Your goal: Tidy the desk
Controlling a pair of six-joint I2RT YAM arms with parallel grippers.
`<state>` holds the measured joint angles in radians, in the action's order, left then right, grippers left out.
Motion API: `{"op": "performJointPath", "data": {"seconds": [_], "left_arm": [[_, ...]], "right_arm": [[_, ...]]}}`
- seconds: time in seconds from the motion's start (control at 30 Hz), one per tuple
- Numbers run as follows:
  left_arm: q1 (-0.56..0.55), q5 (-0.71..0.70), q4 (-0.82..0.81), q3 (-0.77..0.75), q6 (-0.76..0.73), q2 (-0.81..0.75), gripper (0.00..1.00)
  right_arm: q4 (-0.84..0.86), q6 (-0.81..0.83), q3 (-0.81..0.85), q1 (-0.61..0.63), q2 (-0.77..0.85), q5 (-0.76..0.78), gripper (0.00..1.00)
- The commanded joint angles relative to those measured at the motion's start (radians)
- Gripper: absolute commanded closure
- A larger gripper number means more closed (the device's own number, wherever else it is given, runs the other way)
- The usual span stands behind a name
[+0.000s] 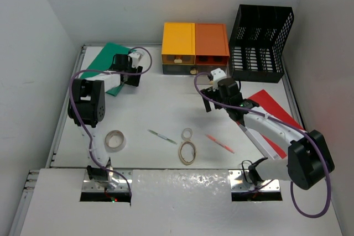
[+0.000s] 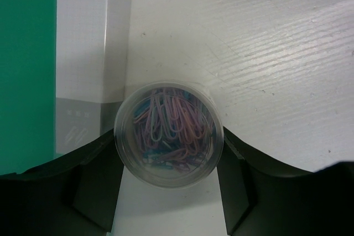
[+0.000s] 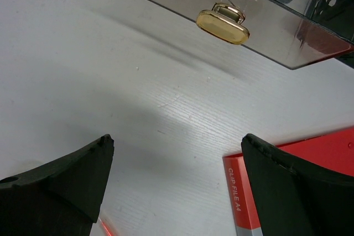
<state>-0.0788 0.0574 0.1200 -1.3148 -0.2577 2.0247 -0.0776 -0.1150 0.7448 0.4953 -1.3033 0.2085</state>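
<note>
The desk (image 1: pixel 166 103) is a white tabletop with rails. My left gripper (image 1: pixel 128 75) is at the back left by a green folder (image 1: pixel 110 56). In the left wrist view the gripper (image 2: pixel 168 161) is shut on a clear round tub of coloured paper clips (image 2: pixel 168 134), one finger on each side, over the desk next to the folder (image 2: pixel 27 70). My right gripper (image 1: pixel 213 88) is open and empty, just in front of the drawer units. In the right wrist view the gripper (image 3: pixel 177 142) faces a smoky drawer front with a gold handle (image 3: pixel 222 21).
Yellow and orange drawer units (image 1: pixel 194 45) and a black mesh organizer (image 1: pixel 260 40) stand at the back. A red clip file (image 1: pixel 274 109) lies at the right and also shows in the right wrist view (image 3: pixel 298 186). A tape roll (image 1: pixel 115 140), two pens (image 1: pixel 163 136) (image 1: pixel 219 143) and two rings (image 1: pixel 188 152) lie in front.
</note>
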Motion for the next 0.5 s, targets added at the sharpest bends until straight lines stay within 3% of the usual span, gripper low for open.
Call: {"op": "performJointPath", "data": {"seconds": [0.0, 0.2, 0.33, 0.47], "left_arm": [[-0.004, 0.050, -0.028, -0.031, -0.009, -0.031, 0.70], [-0.004, 0.096, 0.026, -0.026, -0.058, -0.052, 1.00], [-0.007, 0.178, 0.095, 0.017, -0.175, -0.167, 1.00], [-0.015, 0.324, 0.231, 0.092, -0.398, -0.338, 1.00]], "right_arm": [[0.015, 0.009, 0.014, 0.006, 0.007, 0.015, 0.06], [0.010, 0.026, 0.016, 0.006, 0.022, -0.018, 0.05], [0.033, 0.087, -0.001, 0.005, 0.067, -0.144, 0.06], [0.071, 0.185, -0.033, 0.005, 0.142, -0.341, 0.06]]}}
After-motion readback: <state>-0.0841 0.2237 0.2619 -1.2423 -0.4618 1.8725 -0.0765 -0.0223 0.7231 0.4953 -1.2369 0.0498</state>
